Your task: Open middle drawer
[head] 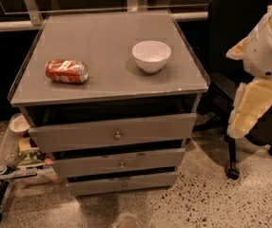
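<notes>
Grey cabinet [107,87] with three drawer fronts stacked under a flat top. On the top, a red soda can [66,71] lying on its side toward the left, and a white bowl [151,55] upright toward the right, well apart from the can. Middle drawer [83,165] between the taller top drawer [74,136] and the smaller bottom drawer [98,185], with one small round knob [121,165] at the centre of its front. Dark gap above each front; cannot tell how far out the middle drawer stands. Gripper [243,122] at the right edge of the view, hanging on the white and cream arm in front of a black office chair [231,32], off to the right of the cabinet and well apart from the knob. It is spread wide open. Low on the left, just beside the cabinet, a small rack [12,167] crowded with odds and ends. Speckled floor [207,203] below.
</notes>
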Motion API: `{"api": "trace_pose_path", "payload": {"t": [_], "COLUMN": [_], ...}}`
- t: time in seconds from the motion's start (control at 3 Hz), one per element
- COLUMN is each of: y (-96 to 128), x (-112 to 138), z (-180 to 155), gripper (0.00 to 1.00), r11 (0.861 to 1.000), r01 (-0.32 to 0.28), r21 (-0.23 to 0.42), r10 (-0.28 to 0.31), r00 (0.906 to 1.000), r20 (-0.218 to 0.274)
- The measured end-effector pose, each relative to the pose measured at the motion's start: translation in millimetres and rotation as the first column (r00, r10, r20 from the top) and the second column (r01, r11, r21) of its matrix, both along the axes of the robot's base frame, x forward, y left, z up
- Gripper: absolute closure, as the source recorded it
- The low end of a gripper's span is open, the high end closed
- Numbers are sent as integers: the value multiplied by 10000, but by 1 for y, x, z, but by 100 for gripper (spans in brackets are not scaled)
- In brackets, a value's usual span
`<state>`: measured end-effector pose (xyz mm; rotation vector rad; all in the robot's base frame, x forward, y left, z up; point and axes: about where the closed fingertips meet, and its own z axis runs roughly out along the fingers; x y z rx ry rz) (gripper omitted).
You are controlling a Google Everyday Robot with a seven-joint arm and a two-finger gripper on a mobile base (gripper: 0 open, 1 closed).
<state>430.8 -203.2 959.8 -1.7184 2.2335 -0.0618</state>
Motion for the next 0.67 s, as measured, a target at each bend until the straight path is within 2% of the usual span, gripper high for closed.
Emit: {"api": "trace_pose_path", "payload": {"t": [0.33, 0.67], "y": [37, 82], "x": [-17, -25], "z": [-40, -109], "gripper": [0, 0], "r11": [9969, 9889], "r01": [-14, 10], "r21": [789, 1483], "r10": [36, 124], "r00": [9996, 9959], "r20": [-284, -897]}}
